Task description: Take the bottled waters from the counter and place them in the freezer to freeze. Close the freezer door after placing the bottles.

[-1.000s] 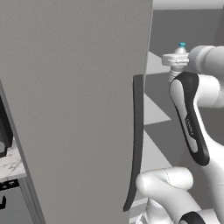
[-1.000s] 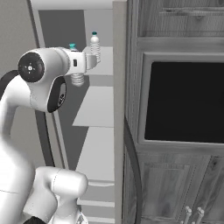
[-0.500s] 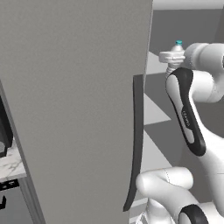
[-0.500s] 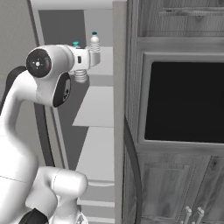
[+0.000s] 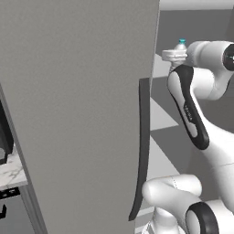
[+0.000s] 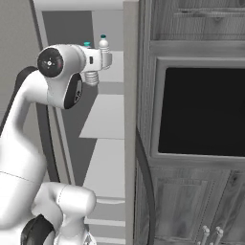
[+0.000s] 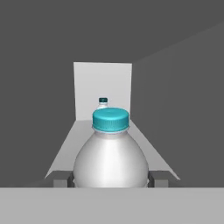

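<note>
My gripper is shut on a clear bottled water with a light-blue cap, held upright just above an upper shelf inside the freezer. A second bottled water stands upright at the back of the same shelf, straight beyond the held one. From the right base view the held bottle's cap peeks over the hand, with the standing bottle just to its right. The refrigerator door stands closed on the left, its dark bar handle facing the arm. A corner of the marble counter shows past the door.
A black-windowed wall oven in grey wood cabinetry stands right of the freezer opening. The open freezer door rises edge-on between them. Lower white-grey shelves lie under the arm's elbow.
The hand has carried the held bottle a little further into the freezer and slightly upward. The standing bottle and the door have not moved.
</note>
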